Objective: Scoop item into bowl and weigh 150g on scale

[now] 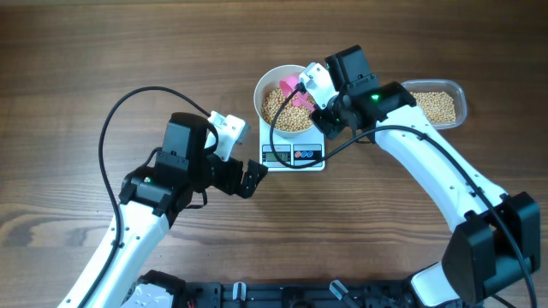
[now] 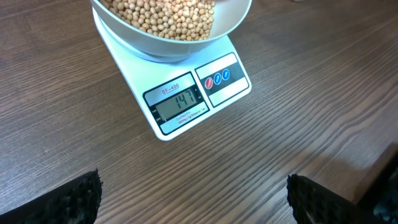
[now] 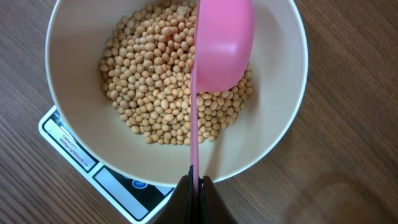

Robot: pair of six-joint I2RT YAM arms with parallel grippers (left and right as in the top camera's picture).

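Your right gripper (image 3: pixel 196 185) is pinched tight on the handle of the pink scoop (image 3: pixel 222 37). The scoop head is turned on edge right above the beans (image 3: pixel 155 87) heaped in the white bowl (image 3: pixel 277 130). The bowl sits on the scale (image 2: pixel 180 93), display reads 147. Your left gripper (image 2: pixel 194 198) is spread wide over the wooden table (image 2: pixel 311 137) just in front of the scale, holding nothing. More beans lie in the clear tub (image 1: pixel 462 103) near the bowl.

Tan beans (image 3: pixel 155 81) heap in the white bowl (image 3: pixel 280 124) — atop the scale (image 2: pixel 146 84), reading 147.
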